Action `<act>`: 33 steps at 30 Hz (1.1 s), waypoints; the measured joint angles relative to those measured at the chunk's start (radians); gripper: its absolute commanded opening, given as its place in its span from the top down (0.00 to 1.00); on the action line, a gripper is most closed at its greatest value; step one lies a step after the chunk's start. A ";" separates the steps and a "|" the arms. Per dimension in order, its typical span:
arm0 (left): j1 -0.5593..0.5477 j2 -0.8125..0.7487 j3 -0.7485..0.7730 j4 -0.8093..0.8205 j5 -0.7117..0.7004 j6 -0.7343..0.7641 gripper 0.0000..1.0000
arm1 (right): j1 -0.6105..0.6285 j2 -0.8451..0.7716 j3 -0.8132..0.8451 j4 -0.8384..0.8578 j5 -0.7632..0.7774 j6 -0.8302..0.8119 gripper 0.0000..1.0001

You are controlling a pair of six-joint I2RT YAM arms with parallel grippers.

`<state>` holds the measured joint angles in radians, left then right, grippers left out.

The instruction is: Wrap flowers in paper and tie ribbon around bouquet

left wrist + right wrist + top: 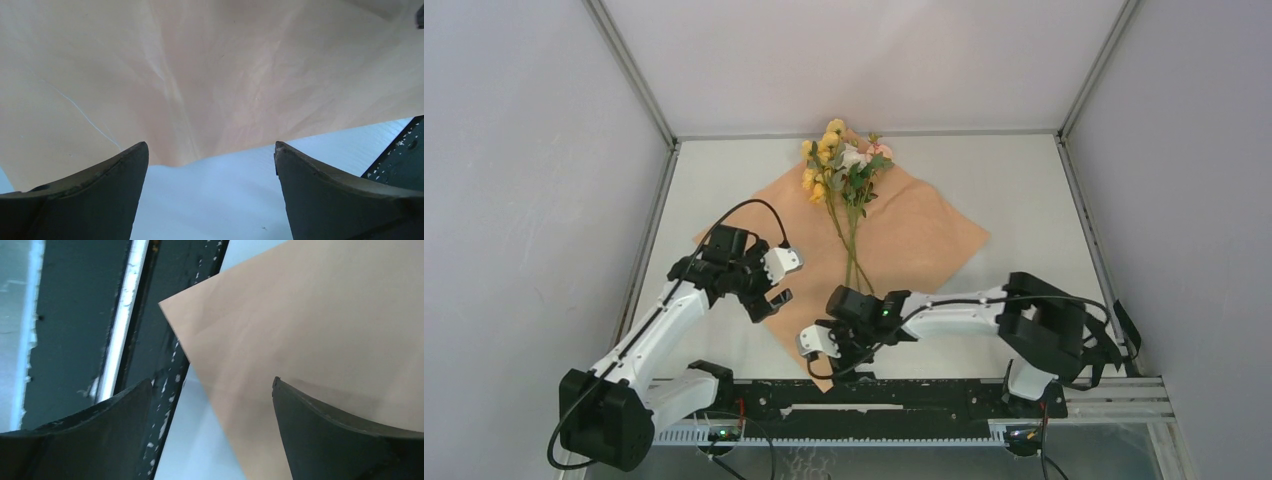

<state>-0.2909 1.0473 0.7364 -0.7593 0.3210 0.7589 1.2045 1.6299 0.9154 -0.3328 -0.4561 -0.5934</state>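
paper point(924, 235) peach side up on counter point(1014, 190), laid as a diamond | flowers point(844, 165) on it, blooms at far corner, stems pointing toward me | my left end effector point(785, 279) wide open, empty, at paper's left edge | my right end effector point(829, 352) wide open, empty, over paper's near corner
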 measured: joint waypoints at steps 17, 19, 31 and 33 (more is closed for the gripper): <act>0.010 -0.004 0.000 -0.038 0.019 -0.011 0.00 | -0.114 0.178 0.099 0.106 -0.031 0.086 0.57; 0.010 -0.002 0.000 -0.042 0.024 -0.011 0.00 | -0.119 0.179 0.099 0.111 -0.036 0.096 0.58; -0.062 -0.024 -0.004 -0.124 0.074 0.051 0.03 | -0.185 0.134 0.056 0.134 -0.129 0.316 0.44; -0.132 -0.041 -0.050 -0.090 0.024 0.090 0.02 | -0.225 0.056 -0.004 0.166 -0.161 0.418 0.40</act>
<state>-0.4229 1.0065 0.6861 -0.8490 0.3447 0.8486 0.9791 1.6859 0.9112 -0.1669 -0.6170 -0.1749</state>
